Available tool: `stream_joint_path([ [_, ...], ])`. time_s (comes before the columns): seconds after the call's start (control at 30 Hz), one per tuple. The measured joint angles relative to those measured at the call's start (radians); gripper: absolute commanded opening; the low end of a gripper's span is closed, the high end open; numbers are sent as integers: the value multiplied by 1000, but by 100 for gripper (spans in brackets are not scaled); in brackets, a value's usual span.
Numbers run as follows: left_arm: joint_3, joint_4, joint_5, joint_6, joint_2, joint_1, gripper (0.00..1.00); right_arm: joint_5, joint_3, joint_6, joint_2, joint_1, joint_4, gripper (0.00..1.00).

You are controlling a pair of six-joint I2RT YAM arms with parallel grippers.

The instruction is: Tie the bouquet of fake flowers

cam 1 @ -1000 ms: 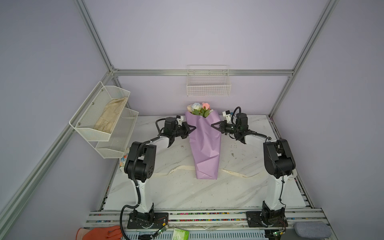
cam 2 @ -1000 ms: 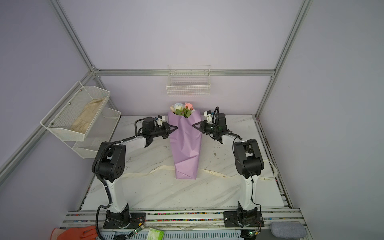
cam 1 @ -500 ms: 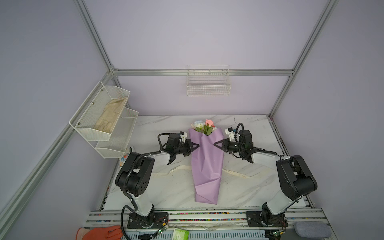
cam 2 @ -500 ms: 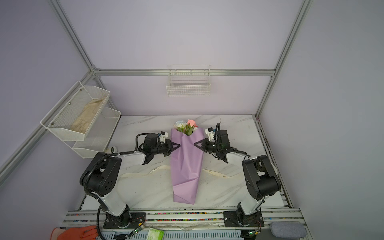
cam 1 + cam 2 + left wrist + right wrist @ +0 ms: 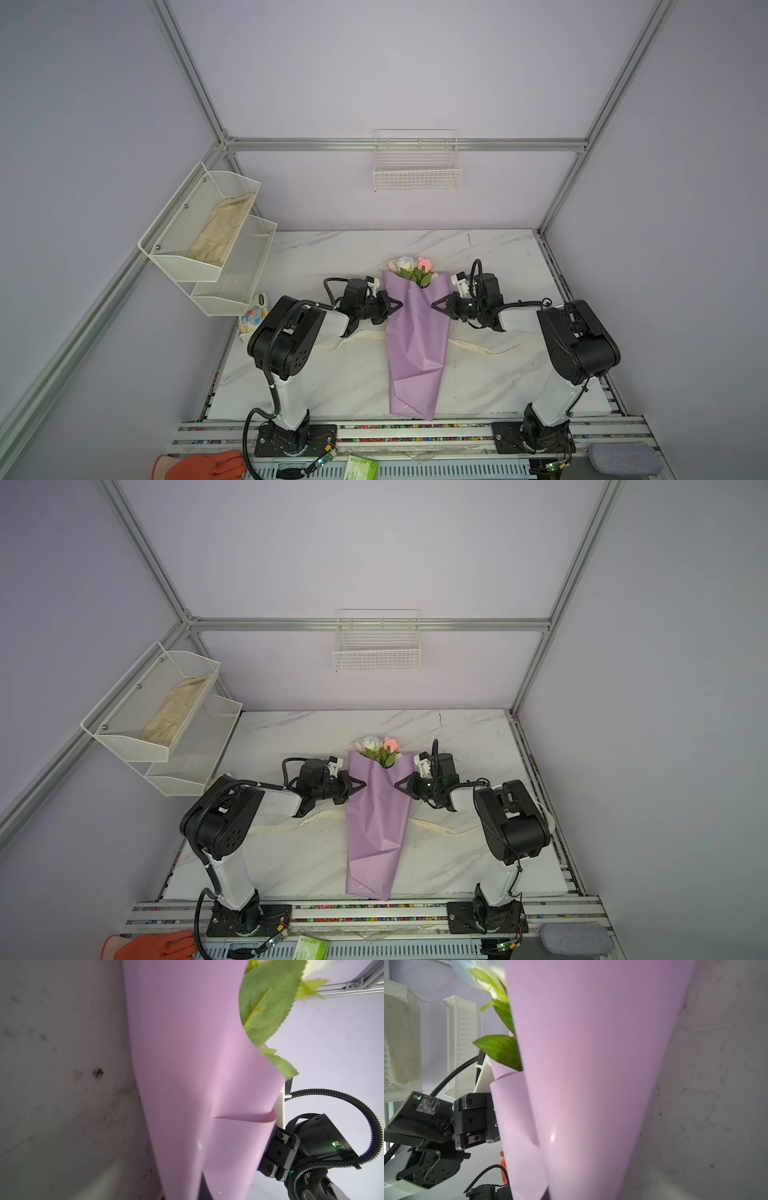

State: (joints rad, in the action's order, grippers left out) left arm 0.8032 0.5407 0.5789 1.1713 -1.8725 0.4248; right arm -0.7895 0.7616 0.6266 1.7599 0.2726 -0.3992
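A bouquet (image 5: 415, 353) in smooth, faintly shiny lilac paper runs down the middle of a white marble-look table (image 5: 332, 257). Its blooms point at the back wall and its narrow foot reaches the front edge. The wrap is a long cone, creased and dented below the middle. Small pale blue, pink and cream roses (image 5: 411, 264) sit at its open mouth with saw-edged green leaves (image 5: 266, 1001).

The left gripper (image 5: 397, 305) and right gripper (image 5: 435, 304), both black and wedge-tipped, meet the cone from opposite sides just below the mouth. The left is clenched on the paper's edge; the right is slightly open against the paper. In both wrist views the paper fills the middle of the frame and hides that arm's own fingertips. Past it stands the opposite arm's head, hard against a curled fold of the wrap.

A cream ribbon (image 5: 478, 347) lies in loose waves across the table. It passes under the cone and shows on both sides of it.

On the left wall hangs a two-tier white mesh rack (image 5: 232, 291), with a crumpled beige cloth (image 5: 220, 232) in its upper tier. A printed packet (image 5: 253, 316) lies below it at the table's edge. An empty white wire basket (image 5: 417, 178) hangs on the back wall. An orange glove (image 5: 203, 467) and a grey pad (image 5: 623, 457) lie beyond the front rail.
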Motion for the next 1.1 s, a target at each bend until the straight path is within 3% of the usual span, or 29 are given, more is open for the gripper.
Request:
stream_joint_path([
  [0.57,36,2,-29,13,-56,12,0,-43,114,-87,109,-68,80,18],
  [0.7,58,-27,-35,9,-85,8,4,-24,132,-101,129,-72,107,19],
  [0.87,58,-99,-49,-31,-84,7,25,11,132,-117,129,-72,156,35],
  [0.97,61,-142,-58,-60,-50,6,43,31,135,-129,117,-72,204,53],
  [1.1,61,-252,-92,-111,15,0,59,108,148,-143,38,-72,298,67],
])
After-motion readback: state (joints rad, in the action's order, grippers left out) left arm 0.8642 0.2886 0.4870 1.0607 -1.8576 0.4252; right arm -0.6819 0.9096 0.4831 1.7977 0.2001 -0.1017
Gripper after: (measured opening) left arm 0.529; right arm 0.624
